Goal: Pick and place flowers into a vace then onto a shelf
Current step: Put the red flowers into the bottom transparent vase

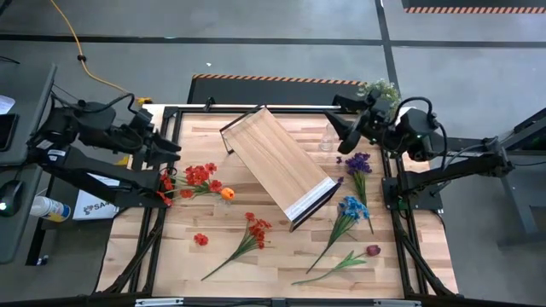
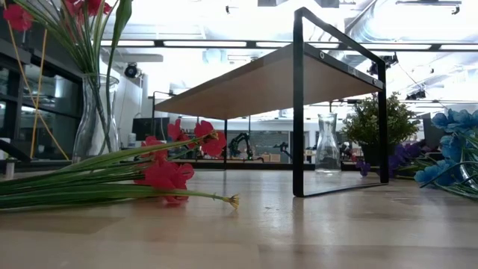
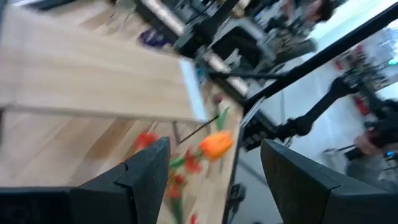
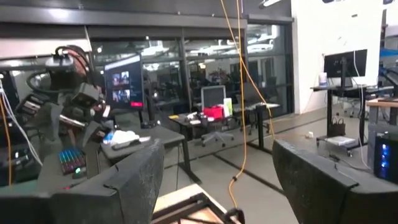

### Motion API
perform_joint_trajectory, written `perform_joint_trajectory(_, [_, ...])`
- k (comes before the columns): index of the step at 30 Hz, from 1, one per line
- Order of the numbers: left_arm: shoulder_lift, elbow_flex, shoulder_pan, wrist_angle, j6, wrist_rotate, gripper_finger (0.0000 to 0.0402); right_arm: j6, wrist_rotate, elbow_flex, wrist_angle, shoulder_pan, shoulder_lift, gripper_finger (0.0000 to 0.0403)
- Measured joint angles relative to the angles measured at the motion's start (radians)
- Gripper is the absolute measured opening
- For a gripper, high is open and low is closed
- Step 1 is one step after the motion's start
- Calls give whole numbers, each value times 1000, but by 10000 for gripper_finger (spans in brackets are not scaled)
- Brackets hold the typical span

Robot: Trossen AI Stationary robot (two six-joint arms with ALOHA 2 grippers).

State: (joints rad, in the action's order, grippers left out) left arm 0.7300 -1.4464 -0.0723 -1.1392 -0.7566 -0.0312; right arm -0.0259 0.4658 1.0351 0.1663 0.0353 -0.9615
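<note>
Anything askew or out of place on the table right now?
Yes: the shelf sits diagonally across the table rather than square to its edges. One loose red bloom lies apart from any stem near the front left.

I see red, orange, blue and purple flowers (image 1: 199, 176), a light-wood shelf (image 1: 275, 159) with black frame, white end strip.

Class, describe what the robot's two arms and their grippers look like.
Both arms are dark, jointed and boxy. The left gripper and the right gripper each have two broad, flat black fingers with angular edges. Dark cables run along the arms.
</note>
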Motion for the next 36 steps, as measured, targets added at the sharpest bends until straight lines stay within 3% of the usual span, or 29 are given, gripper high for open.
perform_joint_trajectory(5, [-47,0,0,-69,-37,-50,282,-29,0,0,-34,0,0,287])
perform_joint_trajectory(13, [-79,0,0,-73,-68,-18,282,-84,-28,0,-75,-1,0,287])
perform_joint_trajectory(21, [-80,0,0,-231,-149,-17,282,-91,-39,0,-82,-1,0,287])
perform_joint_trajectory(36, [-58,0,0,-134,-156,88,282,-116,-54,0,-122,-1,0,287])
